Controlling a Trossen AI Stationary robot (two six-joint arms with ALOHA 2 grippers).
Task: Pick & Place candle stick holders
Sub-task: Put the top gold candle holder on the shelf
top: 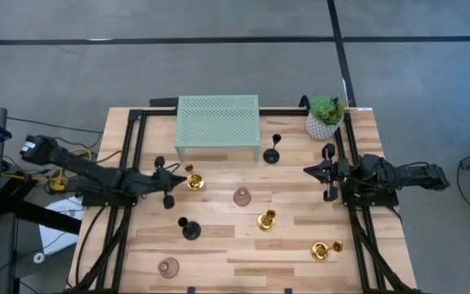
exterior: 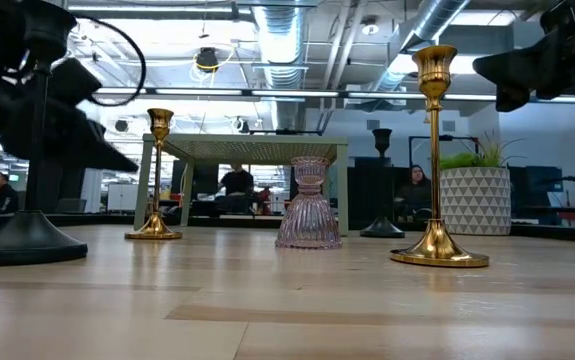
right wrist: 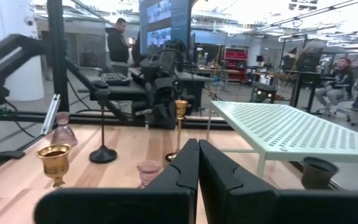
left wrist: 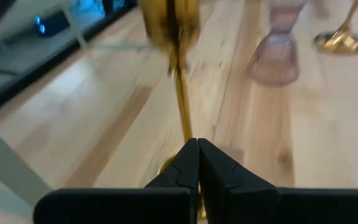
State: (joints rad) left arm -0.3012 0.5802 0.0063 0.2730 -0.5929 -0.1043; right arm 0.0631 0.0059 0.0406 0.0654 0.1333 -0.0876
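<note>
A gold candle stick holder stands on its round base just in front of my left gripper. In the left wrist view its slim stem rises right beyond my shut fingertips. My right gripper is shut and empty at the table's right side, above the wood. Standing on their bases are two more gold holders, two black ones and two pinkish glass ones. My left gripper's shut fingertips stand level against the lower stem of the gold holder, coming from the table's left. I cannot tell whether they touch it. The holder stands upright on the table.
A pale green perforated shelf stands at the far middle, with a potted plant in a white pot at the far right. Black frame rails run along both table sides. People sit in the room beyond the table.
</note>
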